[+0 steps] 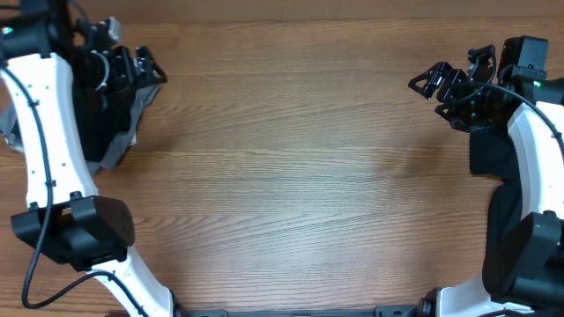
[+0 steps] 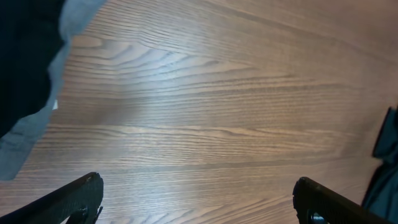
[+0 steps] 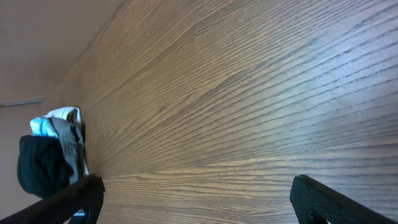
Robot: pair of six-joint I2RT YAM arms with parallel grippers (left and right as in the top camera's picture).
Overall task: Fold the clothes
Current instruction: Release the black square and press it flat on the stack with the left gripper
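Left hand (image 1: 145,70) and right hand (image 1: 427,82) both gape wide, holding nothing. The clothes (image 1: 92,114) sit heaped at the counter's (image 1: 291,176) far-left edge. Soft, limp, probably light; I'd pinch a hem or collar.

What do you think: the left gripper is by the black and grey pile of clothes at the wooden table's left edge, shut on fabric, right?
No. The left gripper is by the black and grey pile of clothes at the wooden table's left edge, but open: the left wrist view shows only bare wood between its fingers.
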